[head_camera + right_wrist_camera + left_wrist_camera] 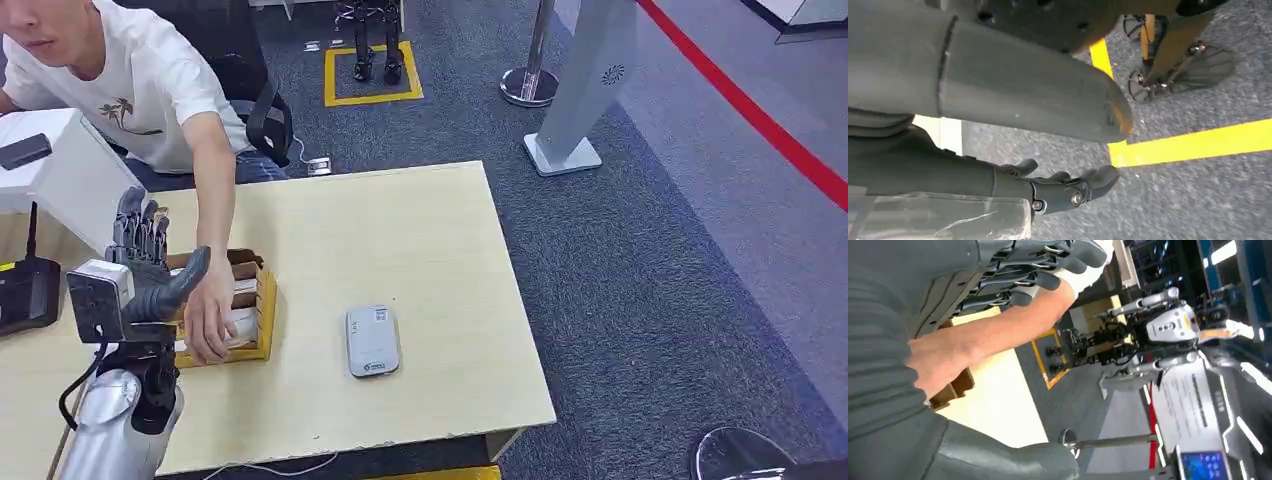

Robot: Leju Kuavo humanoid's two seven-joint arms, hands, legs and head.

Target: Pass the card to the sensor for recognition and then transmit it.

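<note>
1. My left hand hovers by the wooden box, fingers straight and spread, holding nothing.
2. My right hand hangs over grey carpet, fingers nearly straight, holding nothing I can see.
3. The cards sit in that box under a person's hand; I judge them thin, stiff, light and slick, best pinched by an edge.
4. The reader is smooth grey plastic with rounded corners, lying flat on the pale table.

Even, diffuse overhead light fills the head view, with soft, short shadows under the table edge. The left wrist view is blurred, its bright panels blown out. In the right wrist view, the near thumb is out of focus.
</note>
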